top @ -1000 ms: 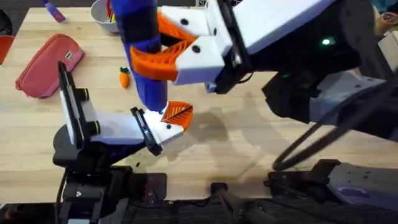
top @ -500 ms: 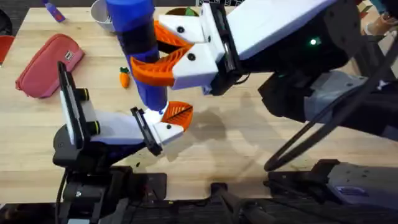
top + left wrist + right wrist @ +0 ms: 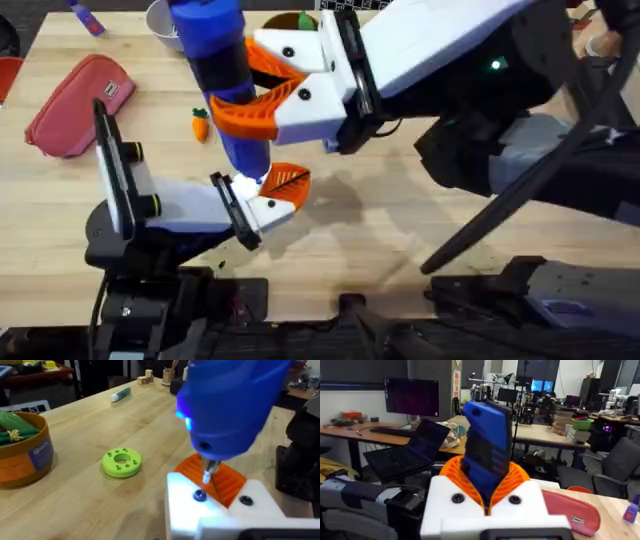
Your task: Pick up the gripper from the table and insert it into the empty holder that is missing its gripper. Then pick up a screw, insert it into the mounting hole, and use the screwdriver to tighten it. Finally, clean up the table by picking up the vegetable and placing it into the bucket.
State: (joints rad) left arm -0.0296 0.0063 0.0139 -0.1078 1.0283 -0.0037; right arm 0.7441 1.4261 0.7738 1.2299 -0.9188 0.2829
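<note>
Now the right hand (image 3: 262,85) pinches the blue screwdriver (image 3: 222,70) upright, its bit on the holder (image 3: 210,505) of the left hand (image 3: 268,200); whether that hand is spread, I cannot tell. Nearby the carrot (image 3: 200,125) lies on the desk (image 3: 400,230)

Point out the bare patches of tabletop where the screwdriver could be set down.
The light wooden table is bare right of the left gripper, reaching toward the right arm's base. A smaller bare strip lies between the pink zip pouch and the tiny toy carrot. It is crowded at centre, where the right gripper holds the blue pen-shaped screwdriver over the left gripper.
</note>
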